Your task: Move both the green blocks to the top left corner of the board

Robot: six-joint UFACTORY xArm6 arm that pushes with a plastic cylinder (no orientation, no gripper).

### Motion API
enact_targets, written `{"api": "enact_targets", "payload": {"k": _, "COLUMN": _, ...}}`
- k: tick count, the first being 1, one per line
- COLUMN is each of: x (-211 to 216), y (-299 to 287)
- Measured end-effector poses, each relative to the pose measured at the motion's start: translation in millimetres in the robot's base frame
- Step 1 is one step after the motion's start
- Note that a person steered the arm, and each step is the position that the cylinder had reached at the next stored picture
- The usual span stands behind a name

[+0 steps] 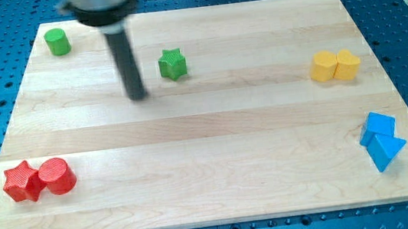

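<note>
A green cylinder stands in the board's top left corner. A green star lies left of the board's middle, near the top. My tip rests on the board a little left of and below the green star, apart from it. The green cylinder is far to the tip's upper left.
A red star and a red cylinder touch at the bottom left. Two yellow blocks sit together at the right. Two blue blocks sit at the lower right. The wooden board lies on a blue perforated table.
</note>
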State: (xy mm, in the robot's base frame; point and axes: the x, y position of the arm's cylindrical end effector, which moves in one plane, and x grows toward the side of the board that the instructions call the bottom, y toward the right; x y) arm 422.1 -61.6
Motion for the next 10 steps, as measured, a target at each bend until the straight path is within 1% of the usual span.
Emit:
{"api": "enact_targets", "payload": {"k": 1, "x": 2, "y": 68}}
{"api": "enact_targets", "payload": {"k": 2, "x": -43, "y": 46}}
{"api": "enact_targets", "payload": {"k": 3, "x": -86, "y": -29}}
{"api": "enact_targets", "payload": {"k": 4, "x": -86, "y": -49}}
{"api": "enact_targets", "payload": {"k": 5, "x": -74, "y": -10}}
{"api": "enact_targets", "payload": {"k": 6, "x": -108, "y": -19}}
{"api": "enact_targets", "payload": {"k": 7, "x": -128, "y": -82}}
{"api": "enact_targets", "payload": {"k": 8, "x": -136, "y": -92}}
{"api": "enact_targets", "payload": {"k": 9, "x": -112, "y": 20}}
{"api": "enact_targets", "payload": {"k": 10, "x": -39, "y": 107}}
